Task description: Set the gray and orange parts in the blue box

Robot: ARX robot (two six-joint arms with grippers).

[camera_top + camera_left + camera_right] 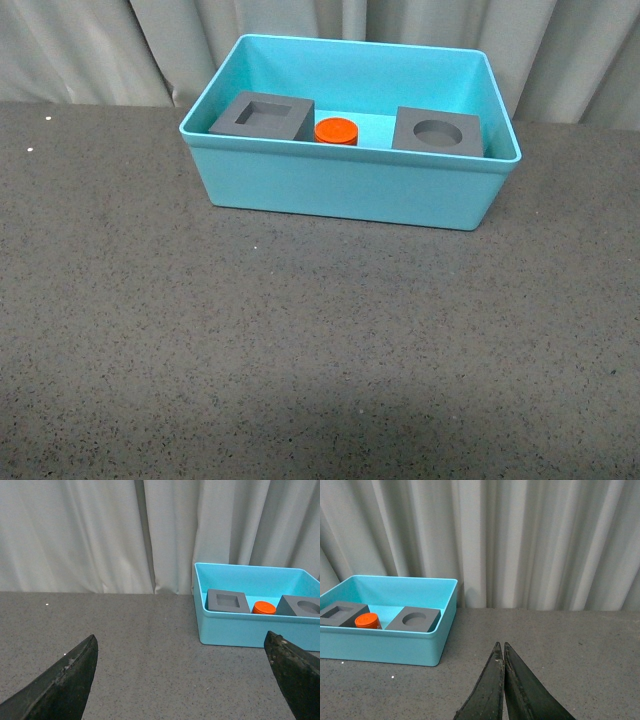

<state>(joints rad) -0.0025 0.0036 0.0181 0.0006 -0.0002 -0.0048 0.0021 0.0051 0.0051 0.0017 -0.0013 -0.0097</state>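
Observation:
The blue box [345, 190] stands at the far middle of the table. Inside it lie a gray cube with a square recess [262, 116], an orange cylinder [336, 131] and a gray cube with a round recess [438, 132]. The left wrist view shows the box [250, 629] with the same parts, and my left gripper [181, 645] open over bare tabletop, well short of the box. In the right wrist view my right gripper [500, 646] is shut on nothing, off to the side of the box [385, 645]. Neither arm shows in the front view.
A dark speckled tabletop [320, 340] spreads in front of the box. A pale pleated curtain [90, 50] hangs behind the table's far edge.

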